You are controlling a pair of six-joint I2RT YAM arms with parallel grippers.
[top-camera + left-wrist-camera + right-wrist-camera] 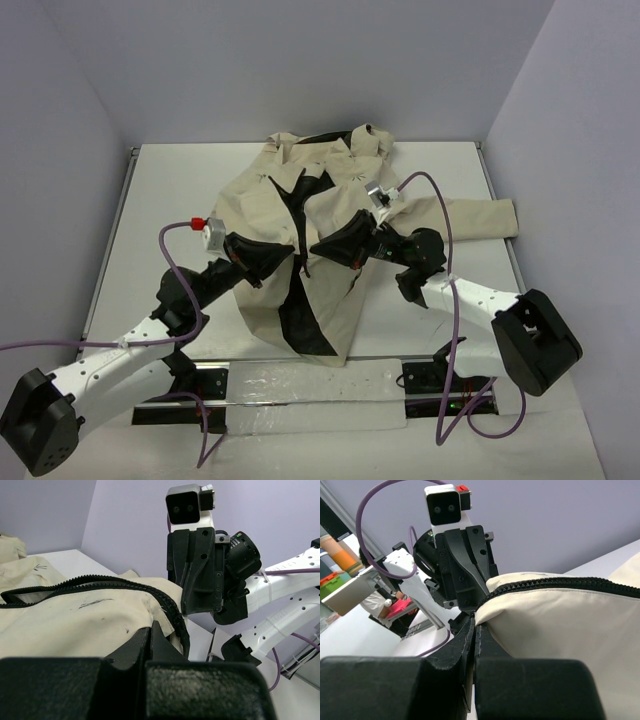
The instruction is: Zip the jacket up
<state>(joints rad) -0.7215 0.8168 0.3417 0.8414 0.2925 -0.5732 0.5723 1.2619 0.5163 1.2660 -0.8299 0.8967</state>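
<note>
Top external view has the beige jacket lying on the white table, roughly in the middle. The hood is at the far end and one sleeve sticks out to the right. The front is open, so the black lining shows as a strip down the middle.

Both arms meet over that opening. The left gripper and right gripper point at each other, nearly tip to tip.

On the left wrist cam the fingers are pressed together on the cream fabric, right by the dark zipper, which curves along the lifted edge. Right wrist cam looks the same: its fingers are squeezed together on the jacket edge where the zipper teeth run in.
</note>
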